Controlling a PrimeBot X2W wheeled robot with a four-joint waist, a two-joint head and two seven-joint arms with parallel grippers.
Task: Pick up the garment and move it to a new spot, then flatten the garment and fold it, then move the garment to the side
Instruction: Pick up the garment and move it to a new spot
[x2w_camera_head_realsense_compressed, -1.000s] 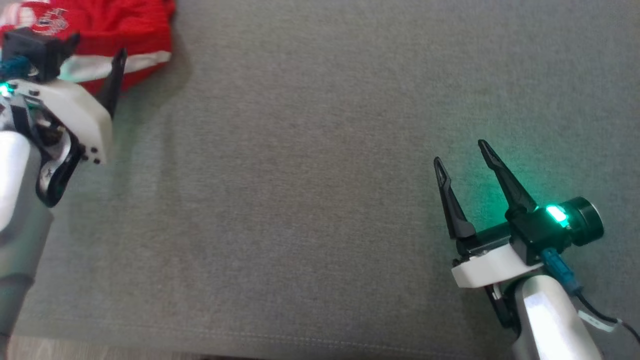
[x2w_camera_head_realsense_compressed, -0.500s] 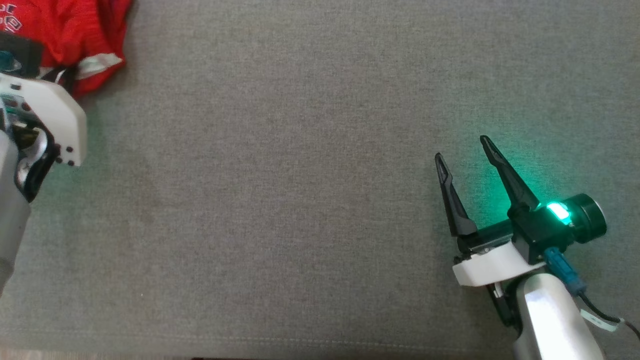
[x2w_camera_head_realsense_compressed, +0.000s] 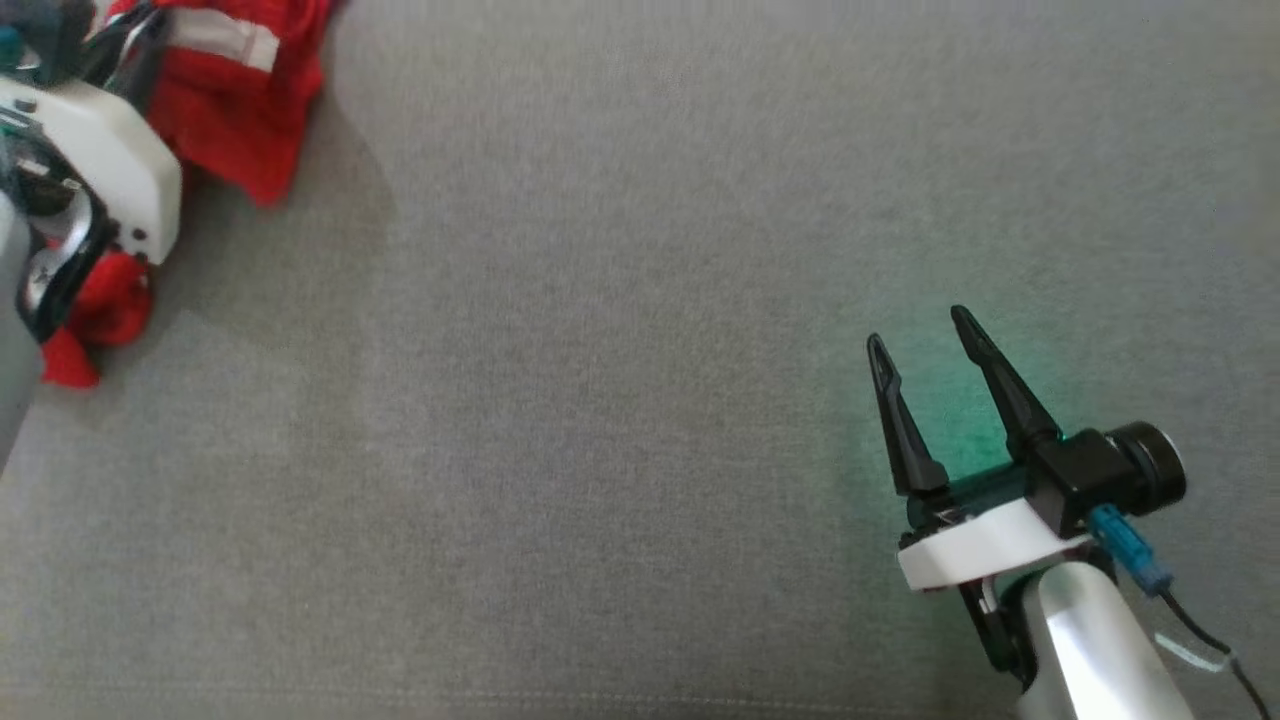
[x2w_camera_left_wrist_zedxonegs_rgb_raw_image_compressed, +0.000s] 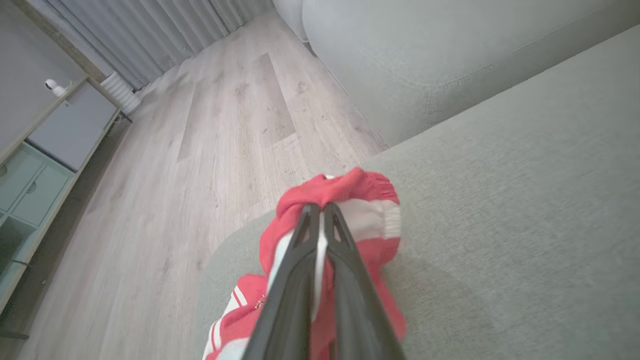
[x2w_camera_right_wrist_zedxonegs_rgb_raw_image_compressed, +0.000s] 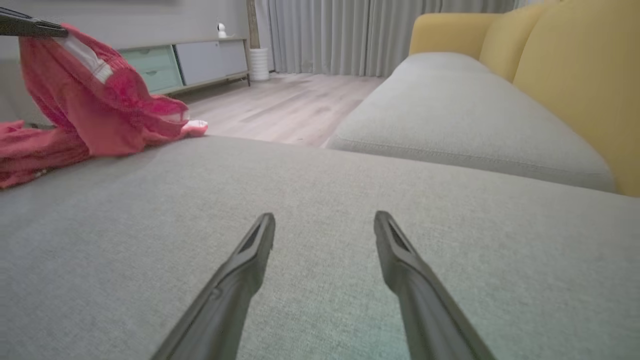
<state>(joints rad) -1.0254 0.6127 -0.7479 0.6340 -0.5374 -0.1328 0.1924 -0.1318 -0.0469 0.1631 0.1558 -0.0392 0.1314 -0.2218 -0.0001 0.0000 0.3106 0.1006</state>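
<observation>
Now, red jersey (x2w_camera_left_wrist_zedxonegs_rgb_raw_image_compressed: 345, 192): bunched, hanging from a pinch above the left end of the grey sofa seat (x2w_camera_head_realsense_compressed: 640, 350); lower folds trail on it
Left gripper (x2w_camera_left_wrist_zedxonegs_rgb_raw_image_compressed: 318, 210): fingers pressed together on a fold beside the white ribbed trim (x2w_camera_left_wrist_zedxonegs_rgb_raw_image_compressed: 391, 220)
Right gripper (x2w_camera_head_realsense_compressed: 920, 335): fingers spread, empty, well apart over the bare seat
Lift, to my eye: raise until the tail clears, then carry slowly; limp knit could slip
Textures: soft crumpled knit; coarse woven seat

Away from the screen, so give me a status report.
Left hand shut on the jersey, one end raised, rest on the couch. Right hand open, empty. Nothing blocking.
</observation>
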